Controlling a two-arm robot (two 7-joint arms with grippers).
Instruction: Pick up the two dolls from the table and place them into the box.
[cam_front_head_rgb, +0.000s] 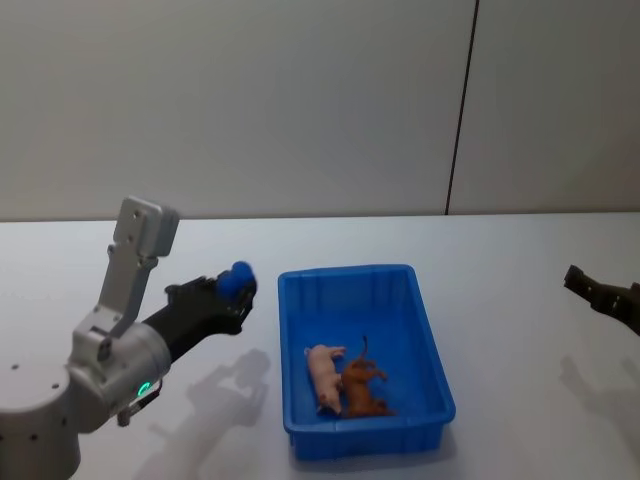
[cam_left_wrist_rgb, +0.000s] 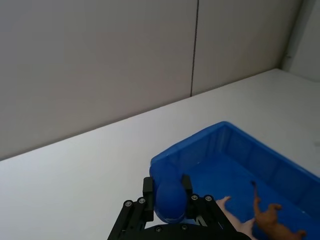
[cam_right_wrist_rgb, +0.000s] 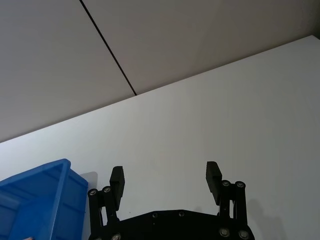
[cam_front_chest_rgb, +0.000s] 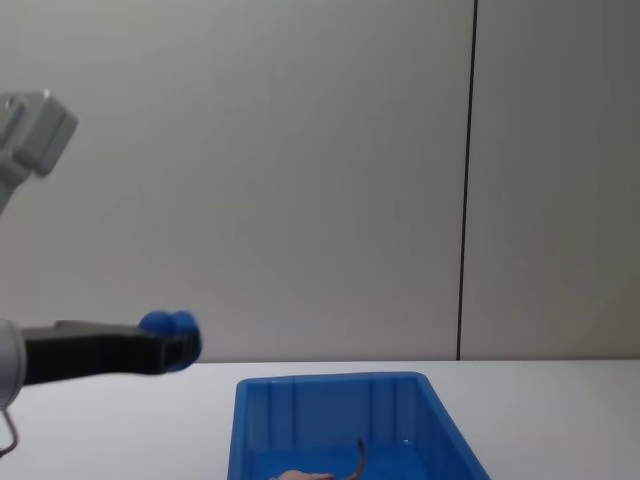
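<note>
both dolls already lie inside the blue box (cam_front_head_rgb: 432, 340), and nothing is left on the white tabletop (cam_front_head_rgb: 520, 300) to fetch. the pale pink doll (cam_front_head_rgb: 324, 375) lies on its side, touching the ridged reddish-brown doll (cam_front_head_rgb: 364, 388) just beside it, toward the near end of the box floor. my left pincer (cam_front_head_rgb: 238, 282) hovers beside the box, black pads clenched on a blue object. my right pincer (cam_right_wrist_rgb: 165, 179) hangs well apart, released.
</note>
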